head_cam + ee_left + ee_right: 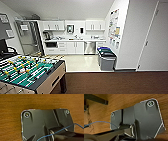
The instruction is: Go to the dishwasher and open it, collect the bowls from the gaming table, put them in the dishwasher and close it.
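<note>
The dishwasher [89,47] sits shut under the kitchen bench [75,40], straight ahead across the pale floor, well apart from the robot; the gaming table [30,71] stands close at its left. Whether either arm's jaws are wide or narrow, I cannot tell

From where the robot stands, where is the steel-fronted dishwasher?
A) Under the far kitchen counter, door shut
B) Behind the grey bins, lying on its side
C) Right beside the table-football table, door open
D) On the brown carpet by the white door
A: the dishwasher sits under the counter at the far wall, its steel front closed, well beyond the gaming table and the bins.
</note>
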